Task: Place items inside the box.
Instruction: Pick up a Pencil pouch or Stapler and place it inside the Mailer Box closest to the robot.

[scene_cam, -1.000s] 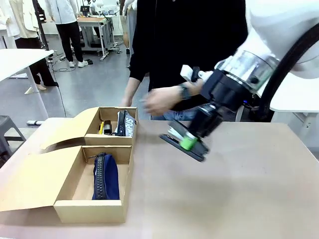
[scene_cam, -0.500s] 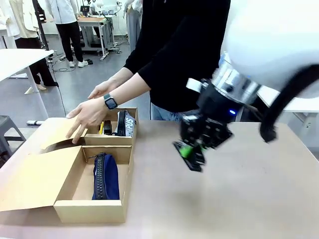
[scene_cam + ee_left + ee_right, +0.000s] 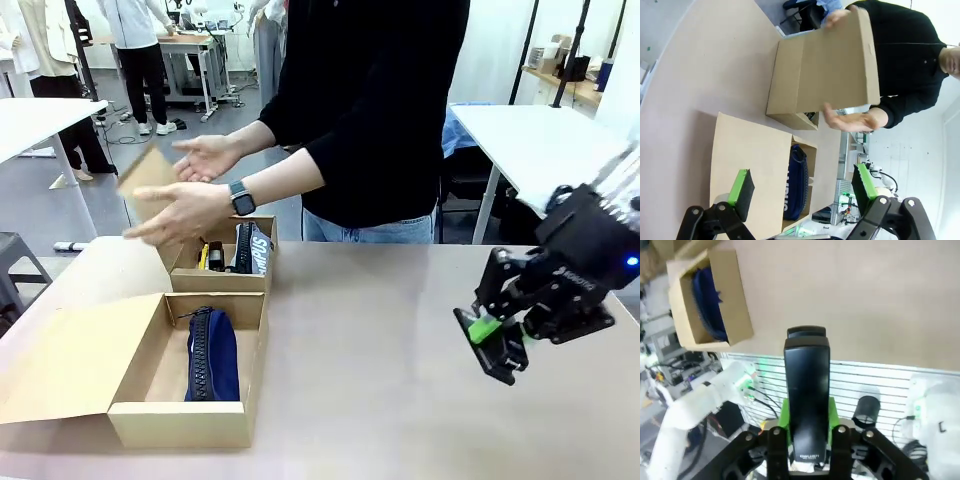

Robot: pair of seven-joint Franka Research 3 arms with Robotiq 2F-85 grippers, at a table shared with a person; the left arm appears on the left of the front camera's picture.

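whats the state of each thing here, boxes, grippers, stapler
far cardboard box: open, person's hands holding its flap up
near cardboard box: open, dark blue zip pouch inside
black stapler: clamped in right gripper
left gripper: open, empty

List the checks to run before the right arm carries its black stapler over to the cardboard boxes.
1. Grip: the right gripper is shut on the black stapler: ok.
2. Far open cardboard box free of hands: not ok. The person's hand hovers over it, at its raised brown cardboard flap.
3. Room in the near open cardboard box: ok. The navy zip pouch lies along one side, with bare floor beside it.
4. Route across the tan table: ok, bare between gripper and boxes.
5. Left gripper out of the way: cannot tell. It is open, holding nothing, off to the side.
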